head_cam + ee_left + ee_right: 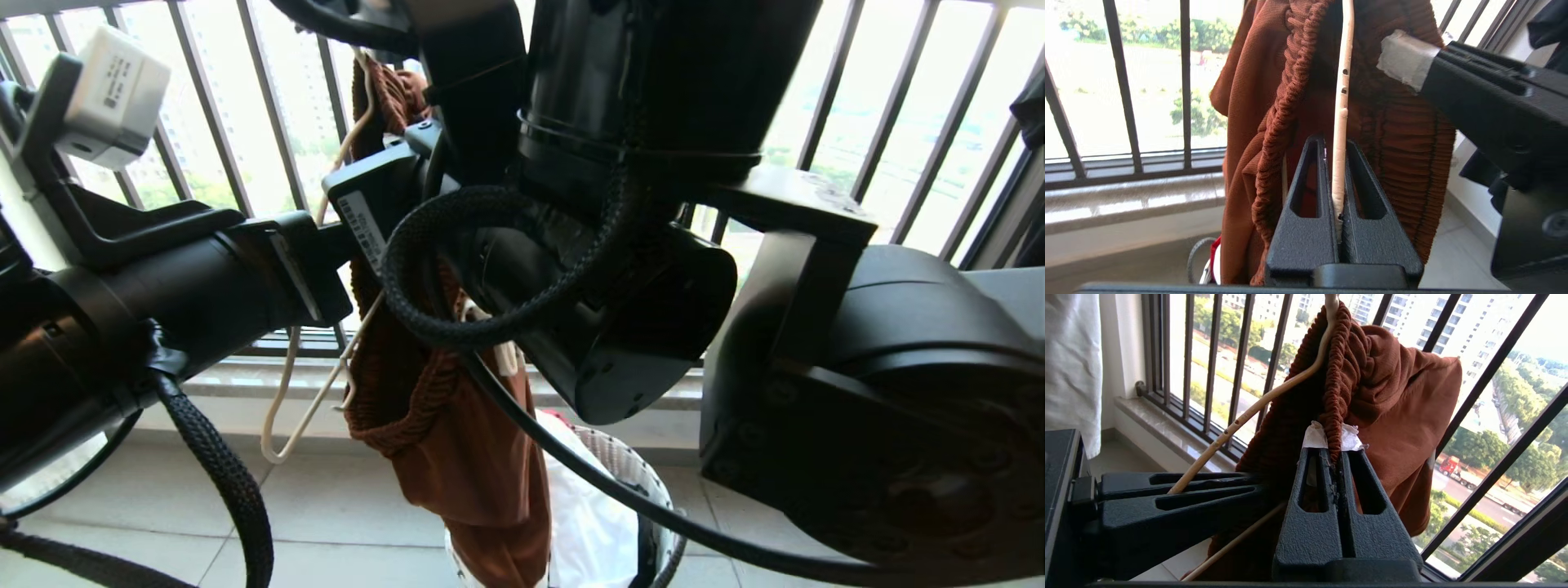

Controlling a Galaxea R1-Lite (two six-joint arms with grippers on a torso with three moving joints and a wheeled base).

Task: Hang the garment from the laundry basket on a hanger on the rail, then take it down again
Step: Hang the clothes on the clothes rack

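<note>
Step in hand: dressing the hanger (1341, 98). The garment (457, 457) is out of the laundry basket (653, 498) and hangs in the centre of the head view, in front of the black railing (245, 106). The basket sits on the tiled floor (343, 506) at the lower centre of that view, with white fabric (588, 523) inside it. The rail is not in view.

1. Check the left gripper (1339, 163). In the centre of the left wrist view its jaws are clamped together on the cream wire of the hanger, with the garment directly behind the wire.
2. Check the right gripper (1336, 455). In the centre of the right wrist view its jaws are clamped on the ribbed waistband (1337, 375) of the garment, just below where the band drapes over the wire.
3. Judge progress. The waistband appears bunched over one arm of the hanger only; one upturned end (273, 445) hangs bare at the lower left of the head view.

Next move, as a judgement: you need the waistband spread along the wire while the left grip steadies it, before any lift to the rail.

Materials: the hanger is thin, smooth, cream wire with small dark marks. The garment is soft rust-brown knit, with a tightly gathered elastic band. The jaws are grainy black plastic, wedge-shaped, only the right gripper's tipped with pale tape.
</note>
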